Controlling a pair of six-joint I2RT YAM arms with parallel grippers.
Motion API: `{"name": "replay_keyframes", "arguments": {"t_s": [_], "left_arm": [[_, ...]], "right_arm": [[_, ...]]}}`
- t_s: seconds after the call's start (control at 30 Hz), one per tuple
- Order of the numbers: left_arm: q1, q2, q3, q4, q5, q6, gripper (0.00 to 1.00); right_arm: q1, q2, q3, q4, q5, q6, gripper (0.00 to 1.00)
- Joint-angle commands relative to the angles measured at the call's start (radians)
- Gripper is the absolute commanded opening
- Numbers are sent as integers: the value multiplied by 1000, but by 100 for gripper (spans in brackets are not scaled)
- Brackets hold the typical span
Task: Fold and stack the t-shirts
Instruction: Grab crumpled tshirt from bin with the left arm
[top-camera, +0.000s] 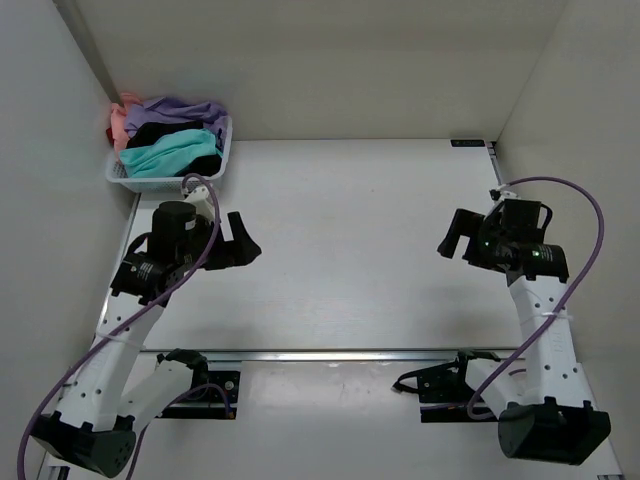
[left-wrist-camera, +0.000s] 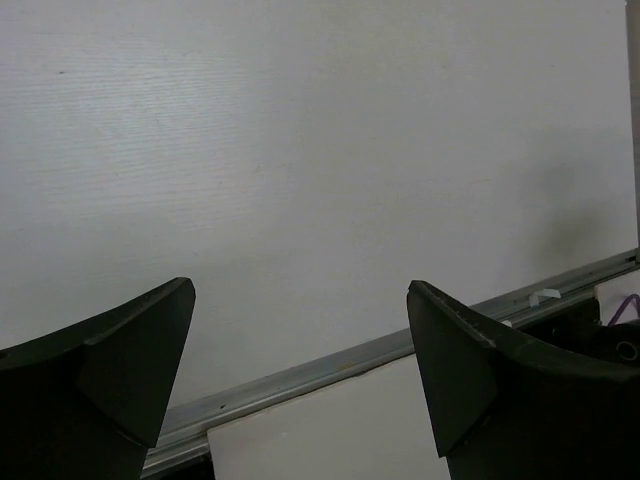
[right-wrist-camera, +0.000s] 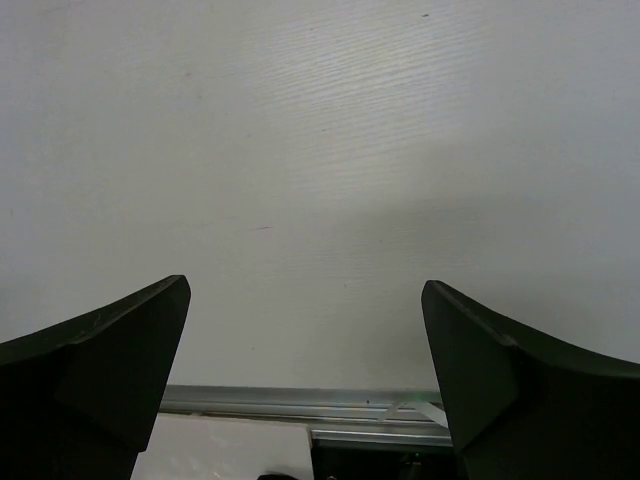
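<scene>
Two arms, left arm (top-camera: 110, 365) and right arm (top-camera: 548, 340), white on the long parts, black at the round joints. Chunky black bases (top-camera: 85, 445) at 7 and 5 o'clock. A thin purple cable (top-camera: 600, 230) looping beside each. Tiny green lights (top-camera: 487, 241) on the right one. Black left gripper (top-camera: 243, 240) and right gripper (top-camera: 453, 235), with dark, pointy wedge fingers (left-wrist-camera: 110, 380).
</scene>
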Motion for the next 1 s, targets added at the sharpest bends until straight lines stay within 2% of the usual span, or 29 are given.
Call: {"name": "replay_keyframes", "arguments": {"t_s": [0.0, 0.07, 0.13, 0.23, 0.37, 0.4, 0.47, 0.6, 0.7, 0.8, 0.87, 0.9, 0.93, 0.97], "left_arm": [[12, -27, -10, 46, 73, -9, 99], [23, -70, -10, 112, 99, 6, 99], [30, -141, -19, 204, 59, 18, 99], [20, -153, -33, 290, -85, 55, 99], [23, -123, -51, 431, -282, 150, 99], [23, -91, -45, 443, -318, 188, 99], [29, -9, -32, 508, -448, 277, 98], [43, 127, 13, 627, -553, 412, 99], [96, 268, 109, 637, -530, 475, 99], [115, 373, 165, 666, -553, 501, 99], [127, 443, 197, 684, -571, 511, 99], [133, 472, 227, 678, -585, 509, 91], [135, 517, 273, 677, -597, 503, 71], [138, 569, 298, 665, -620, 495, 50]], "right_arm": [[44, 46, 58, 43, 26, -27, 99], [44, 69, 85, 54, 0, -15, 99], [79, 92, 111, 60, -11, -3, 99], [133, 128, 151, 67, 10, -18, 99], [236, 159, 206, 69, 165, -67, 100], [280, 156, 219, 74, 284, -75, 99], [314, 155, 216, 86, 399, -114, 99], [146, 178, 203, 173, 332, -171, 99], [186, 216, 207, 199, 438, -193, 100], [204, 237, 217, 221, 473, -231, 99], [164, 245, 219, 238, 445, -234, 99], [159, 244, 217, 244, 444, -227, 98], [158, 250, 214, 248, 417, -231, 70], [158, 265, 216, 245, 418, -222, 21]]}}
